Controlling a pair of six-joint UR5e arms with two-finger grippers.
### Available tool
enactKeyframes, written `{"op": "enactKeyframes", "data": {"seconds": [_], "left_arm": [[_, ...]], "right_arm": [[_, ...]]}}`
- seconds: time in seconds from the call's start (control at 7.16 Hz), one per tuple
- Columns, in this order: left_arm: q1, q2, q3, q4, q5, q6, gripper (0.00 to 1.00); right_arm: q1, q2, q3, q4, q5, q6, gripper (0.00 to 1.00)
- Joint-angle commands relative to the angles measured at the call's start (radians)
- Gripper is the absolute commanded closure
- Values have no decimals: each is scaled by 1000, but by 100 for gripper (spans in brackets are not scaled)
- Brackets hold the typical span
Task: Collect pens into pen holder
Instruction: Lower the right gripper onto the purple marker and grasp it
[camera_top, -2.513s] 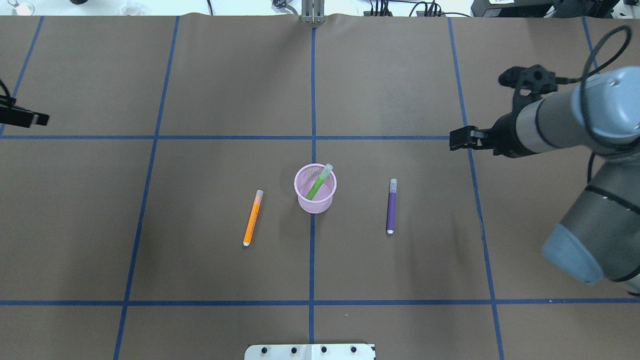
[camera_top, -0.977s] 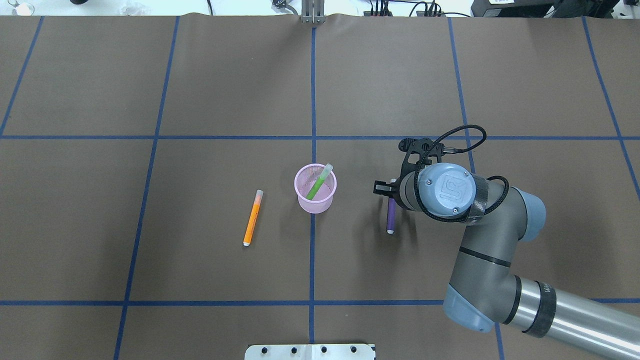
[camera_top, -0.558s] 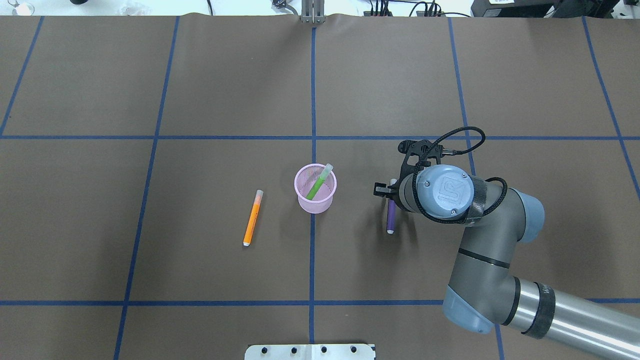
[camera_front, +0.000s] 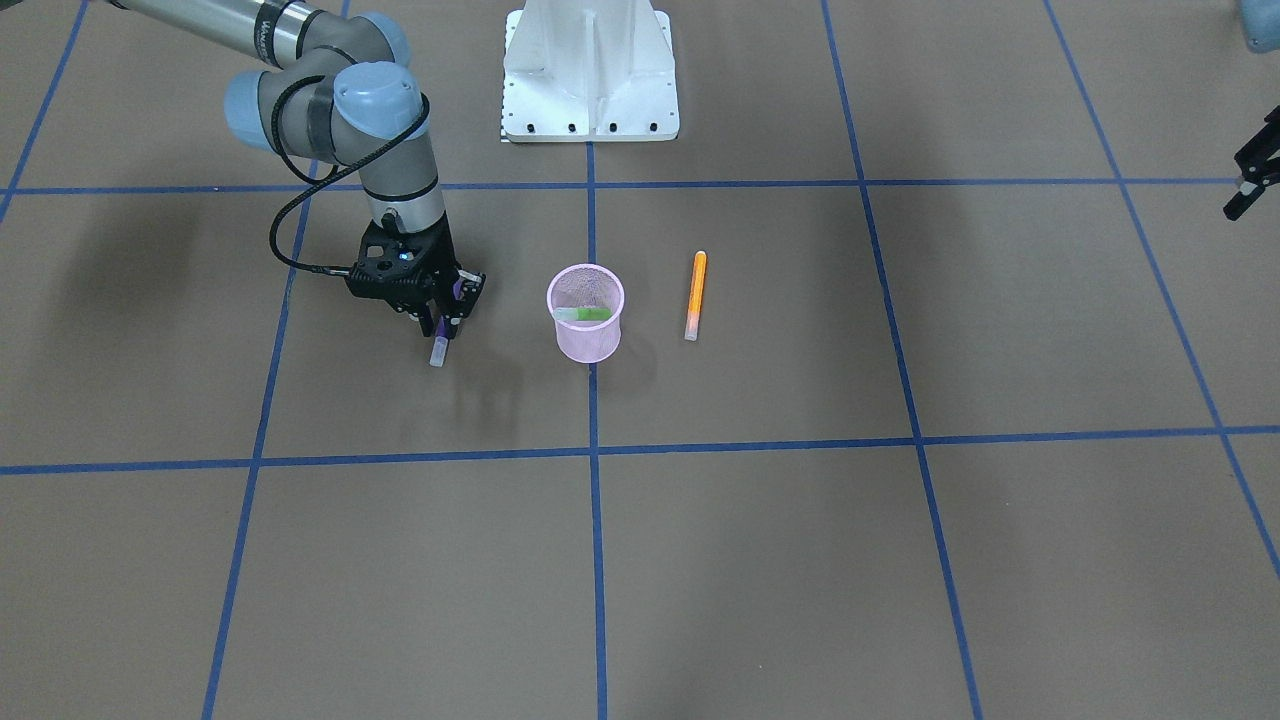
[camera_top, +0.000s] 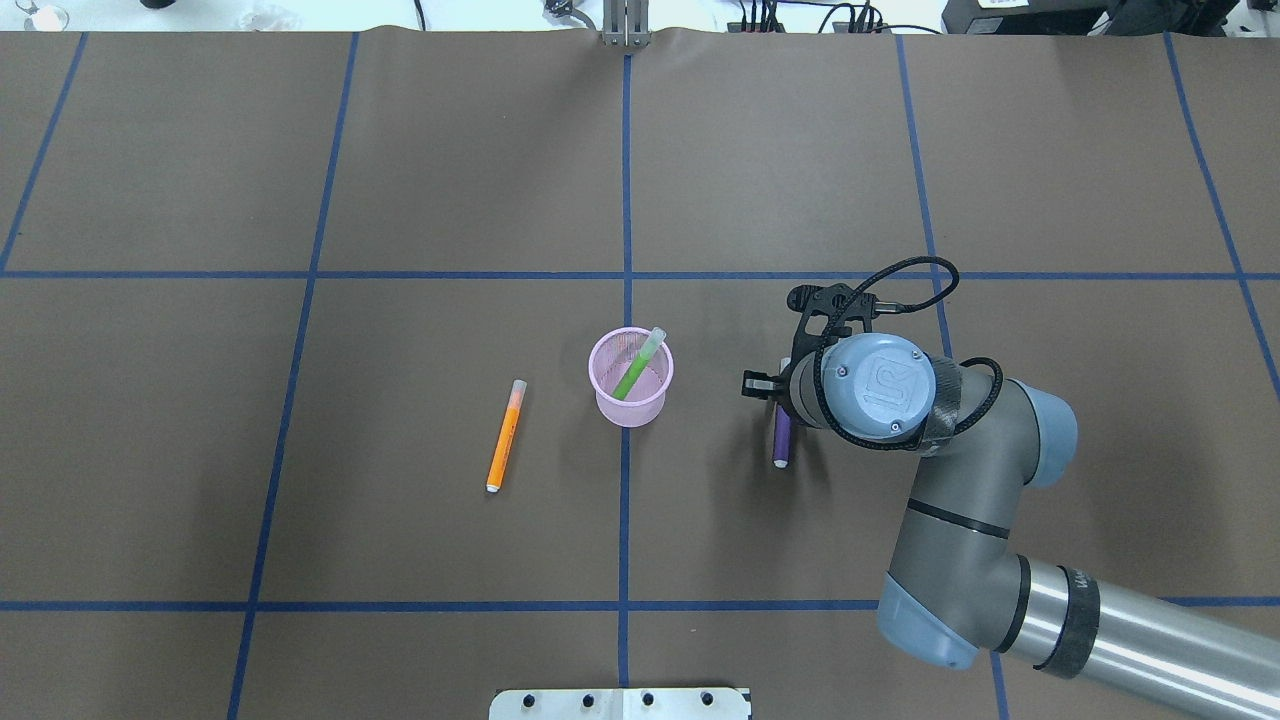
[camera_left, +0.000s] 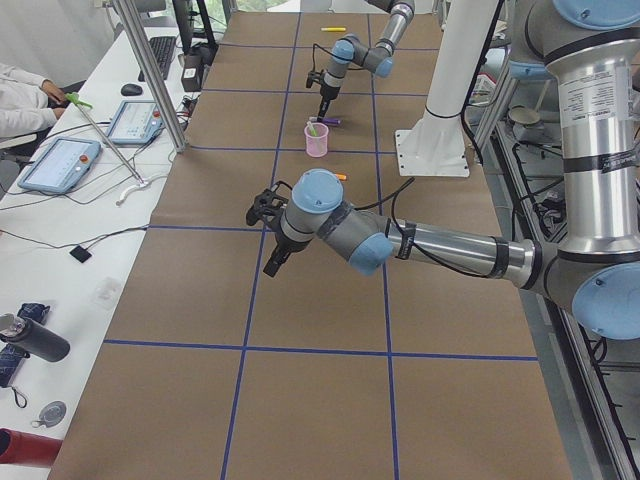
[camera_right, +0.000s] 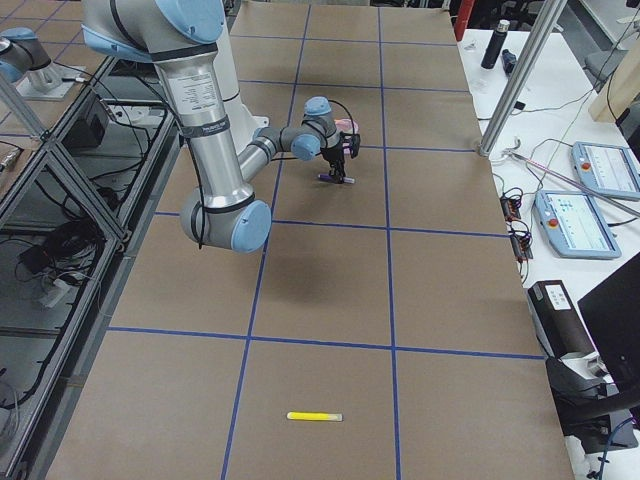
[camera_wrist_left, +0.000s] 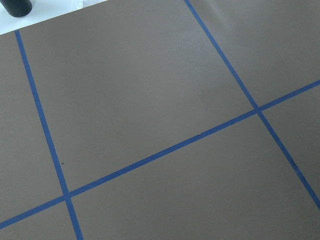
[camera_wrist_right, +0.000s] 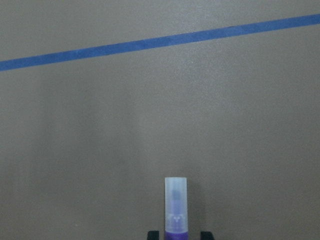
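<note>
The pink mesh pen holder stands at the table's middle, and the green pen leans inside it. The orange pen lies flat to its left in the overhead view. The purple pen lies flat to its right. My right gripper is down over the purple pen. In the right wrist view its fingertips stand close on either side of the pen, with a thin gap showing. My left gripper hangs far off at the table's side; I cannot tell its state.
The robot's white base plate sits at the near table edge. A yellow stick lies far off at the table's right end. Blue tape lines cross the brown table cover. Operator desks with tablets line the far side.
My right arm swung in from the right edge and came down over the purple pen, then shifted slightly left. The left gripper left the overhead view. The pens have not moved.
</note>
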Motion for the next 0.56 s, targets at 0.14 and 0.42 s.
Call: {"op": "enactKeyframes", "data": {"seconds": [0.14, 0.42], "left_arm": [[2, 0, 0, 0, 0, 0, 0], [2, 0, 2, 0, 0, -1, 0]], "right_arm": [[-1, 1, -6, -2, 3, -8, 73], [1, 1, 1, -5, 2, -8, 100]]}}
